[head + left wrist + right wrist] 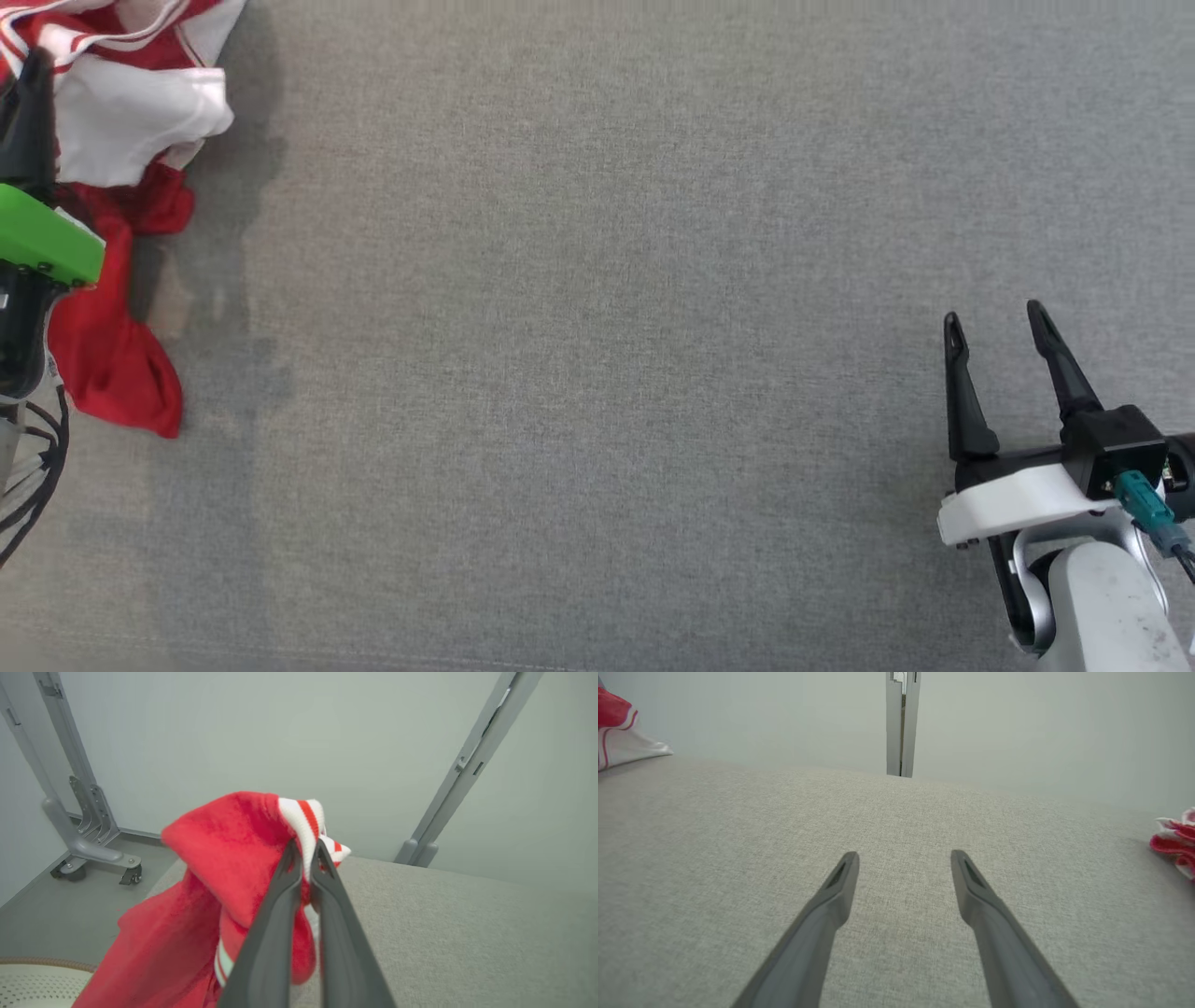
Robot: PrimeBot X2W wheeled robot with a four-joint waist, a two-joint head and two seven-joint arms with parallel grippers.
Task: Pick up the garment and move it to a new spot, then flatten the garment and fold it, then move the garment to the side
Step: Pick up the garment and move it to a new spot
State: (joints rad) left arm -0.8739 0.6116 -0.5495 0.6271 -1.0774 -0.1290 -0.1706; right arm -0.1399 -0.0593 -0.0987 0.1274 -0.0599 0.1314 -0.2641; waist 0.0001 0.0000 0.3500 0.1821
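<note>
We see L gripper (306, 849) clamped tight on garment (219, 858) at striped trim, prob. for the lift; R gripper (904, 857) wide open, empty, over table (714, 826), free for flattening.

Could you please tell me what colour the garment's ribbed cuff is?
White with red stripes; the cuff shows best in the left wrist view.

Garment (131, 121) partly beyond left edge

A lab-like test bay: plain pale walls (280, 728), castored metal frame (93, 851), grey cloth-covered table (597, 373)
</note>
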